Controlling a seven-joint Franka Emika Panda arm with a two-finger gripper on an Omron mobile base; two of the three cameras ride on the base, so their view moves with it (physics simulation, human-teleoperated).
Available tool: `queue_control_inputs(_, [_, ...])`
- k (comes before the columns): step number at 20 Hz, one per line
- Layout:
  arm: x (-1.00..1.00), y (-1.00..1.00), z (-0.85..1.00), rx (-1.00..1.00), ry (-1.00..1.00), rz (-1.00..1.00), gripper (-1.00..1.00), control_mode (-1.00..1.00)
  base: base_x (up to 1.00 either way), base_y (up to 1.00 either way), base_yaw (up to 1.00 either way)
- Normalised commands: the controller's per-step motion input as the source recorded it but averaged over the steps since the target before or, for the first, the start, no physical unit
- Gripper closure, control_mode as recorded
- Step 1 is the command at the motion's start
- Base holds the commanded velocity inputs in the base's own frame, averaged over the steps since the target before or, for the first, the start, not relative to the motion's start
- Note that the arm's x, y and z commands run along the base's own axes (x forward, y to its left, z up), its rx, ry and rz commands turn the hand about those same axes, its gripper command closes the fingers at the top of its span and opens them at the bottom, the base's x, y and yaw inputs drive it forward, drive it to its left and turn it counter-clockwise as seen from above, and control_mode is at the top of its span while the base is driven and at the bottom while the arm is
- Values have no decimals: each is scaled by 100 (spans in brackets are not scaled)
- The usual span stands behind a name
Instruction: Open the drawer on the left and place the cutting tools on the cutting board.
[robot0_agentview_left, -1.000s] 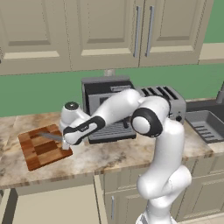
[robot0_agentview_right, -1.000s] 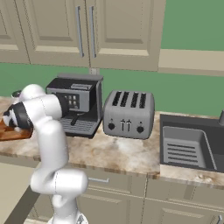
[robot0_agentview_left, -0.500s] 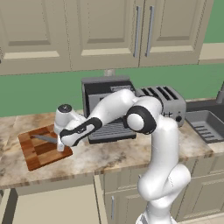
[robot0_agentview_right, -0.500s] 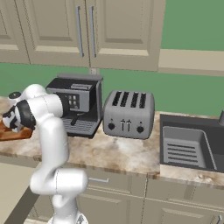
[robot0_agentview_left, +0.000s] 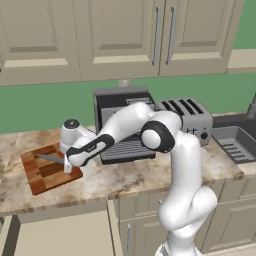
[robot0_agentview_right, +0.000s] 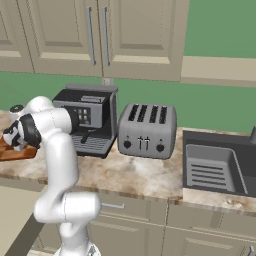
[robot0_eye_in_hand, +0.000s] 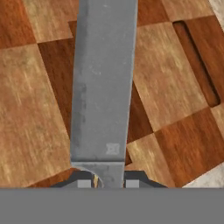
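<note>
Hand view detail: a flat grey knife blade is seen running up from between the fingertips, directly over the checkered cutting board. The gripper is closed narrowly on the blade's base, with a dark fingertip showing on each side of it. A dark elongated slot is cut into the cutting board near its upper right edge in this view.

From the left base view, the gripper is positioned low over the right half of the cutting board, and the knife blade is held roughly level, pointing left across the board. The cutting board is laid on the marble counter, to the left of the coffee machine. A toaster is placed to the right of the coffee machine, well apart from the cutting board. Whether the blade touches the board cannot be told.
</note>
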Motion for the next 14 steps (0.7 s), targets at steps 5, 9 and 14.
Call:
queue_control_inputs(5, [1,9,-18,0,0,0,100,-100,0,0,0])
queue_control_inputs(9, [4,10,-19,0,0,0,100,-100,0,0,0])
queue_control_inputs(14, [9,6,-6,0,0,0,-100,-100,0,0,0])
